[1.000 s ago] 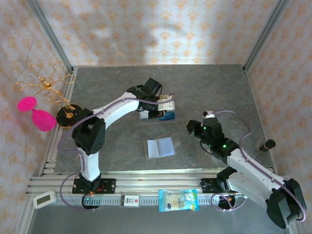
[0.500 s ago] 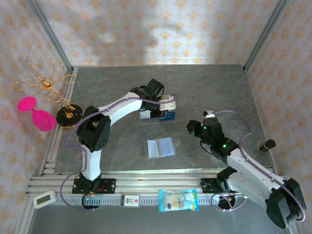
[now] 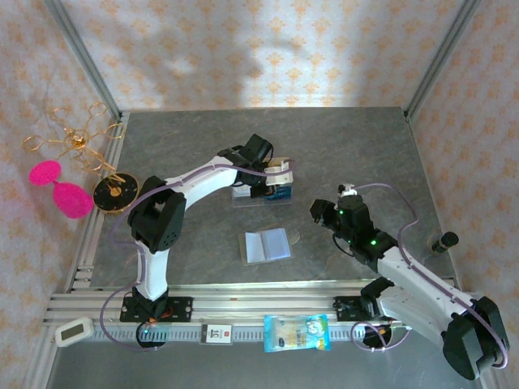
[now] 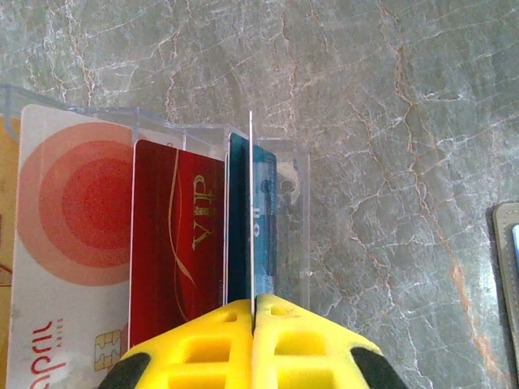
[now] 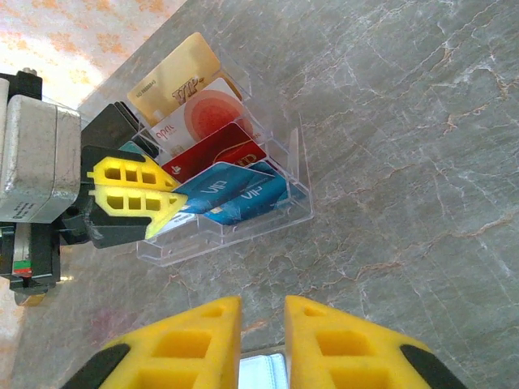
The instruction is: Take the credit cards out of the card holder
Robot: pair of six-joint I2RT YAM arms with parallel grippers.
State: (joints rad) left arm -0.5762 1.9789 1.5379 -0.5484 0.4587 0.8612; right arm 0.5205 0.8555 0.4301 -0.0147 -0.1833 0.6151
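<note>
Cards [image 5: 212,152] stand in clear tray [image 5: 243,232].

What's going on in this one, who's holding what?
The left gripper is shut on a thin card, held edge-on at the clear tray. It is next to a teal card and a red VIP card that already stand in the tray's slots. Whether the held card is seated yet is unclear. The card holder lies open on the table between the arms. The right gripper hovers facing the tray, slightly open and empty.
</note>
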